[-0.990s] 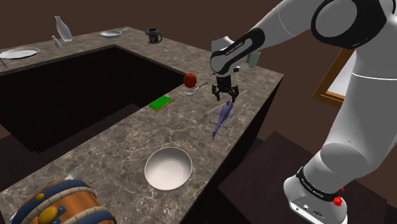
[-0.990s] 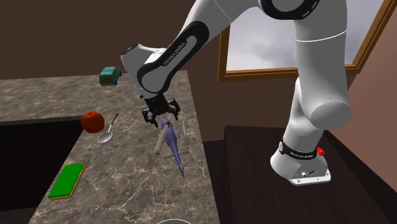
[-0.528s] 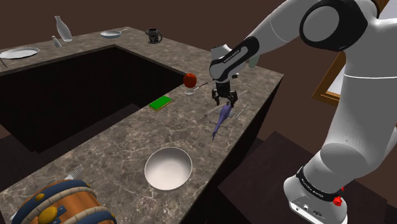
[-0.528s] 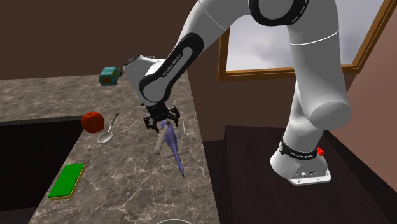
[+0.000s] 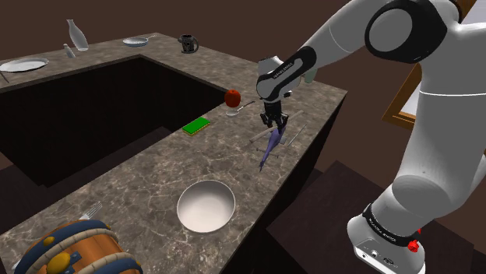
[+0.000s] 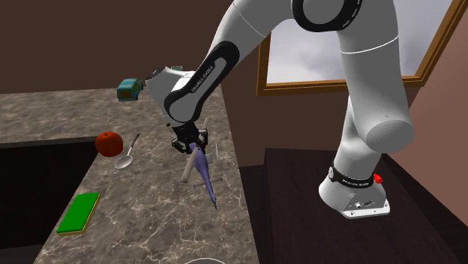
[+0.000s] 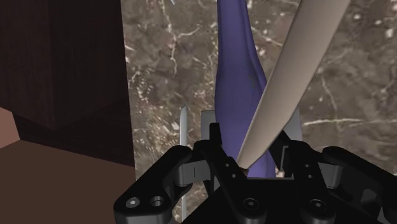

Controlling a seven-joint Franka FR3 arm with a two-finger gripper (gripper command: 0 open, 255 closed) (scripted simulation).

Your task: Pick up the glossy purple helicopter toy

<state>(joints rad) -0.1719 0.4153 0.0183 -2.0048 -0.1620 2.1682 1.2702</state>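
Black gripper (image 6: 190, 145) pointing straight down, clamped on the purple helicopter toy (image 7: 235, 76), one finger against each side of its body, right by the root of a beige rotor blade (image 7: 286, 83). Toy resting on the dark marble counter (image 5: 156, 179), close to the counter's edge. Tail stretched out toward six to seven o'clock from the gripper in the shoulder view, and toward five o'clock in the second exterior view.

Red apple (image 5: 232, 97) near, at ten o'clock from the gripper in the shoulder view, spoon (image 6: 126, 154) just beside it. Flat green block (image 5: 196, 124) at nine o'clock, farther off. White bowl (image 5: 206, 206) at seven o'clock, well apart, beyond the tail tip. Teal object (image 6: 129, 90) at ten o'clock in the second exterior view, at the counter's far end.
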